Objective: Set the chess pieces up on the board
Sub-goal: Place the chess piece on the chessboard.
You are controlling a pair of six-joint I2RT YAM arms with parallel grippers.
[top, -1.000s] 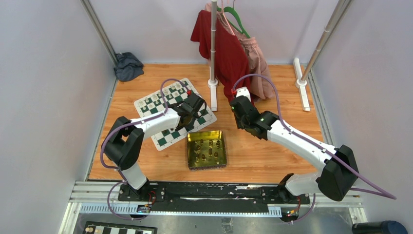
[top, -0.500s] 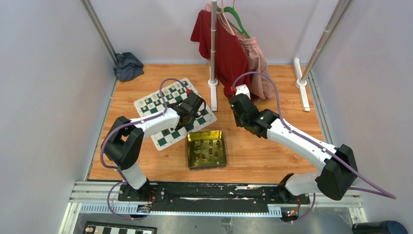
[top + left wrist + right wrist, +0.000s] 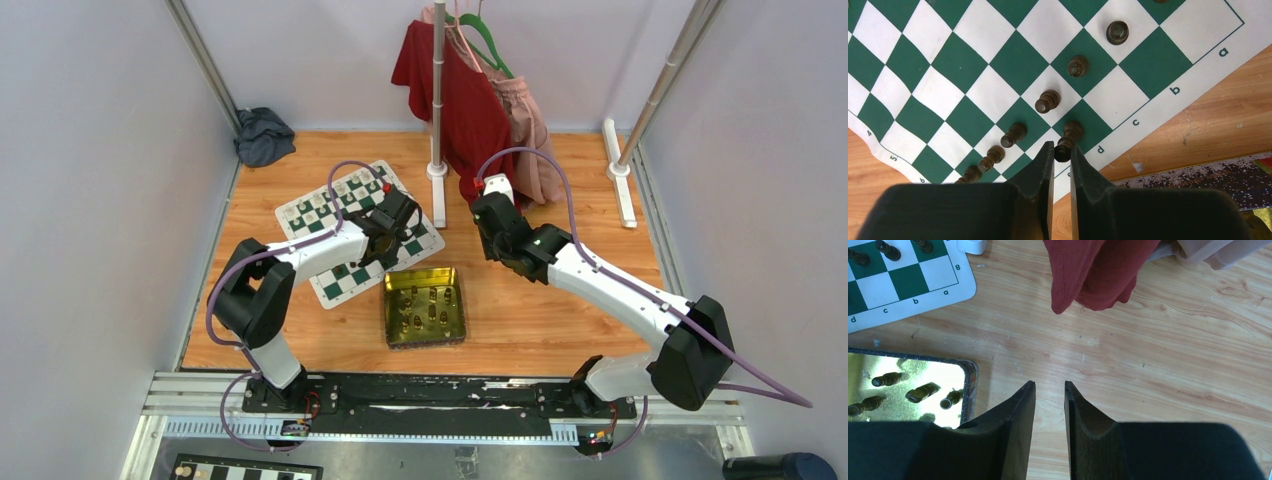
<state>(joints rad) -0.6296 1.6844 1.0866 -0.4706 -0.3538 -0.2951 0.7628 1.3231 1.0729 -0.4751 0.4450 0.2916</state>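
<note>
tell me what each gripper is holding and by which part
The left gripper pinches a dark brown chess piece by its upper end, at the very tips of its jaws, over the board. The right gripper holds nothing; its jaws stand open.

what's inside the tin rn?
Several dark brown chess pieces stand upright in the tin; no cream ones show. In the right wrist view the right gripper hides the tin's near part.

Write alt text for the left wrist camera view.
The left gripper is shut on a dark brown chess piece at the edge of the green-and-white board, by the letter d. More dark pieces stand in a diagonal row across the squares, and wooden table shows beyond the border.
</note>
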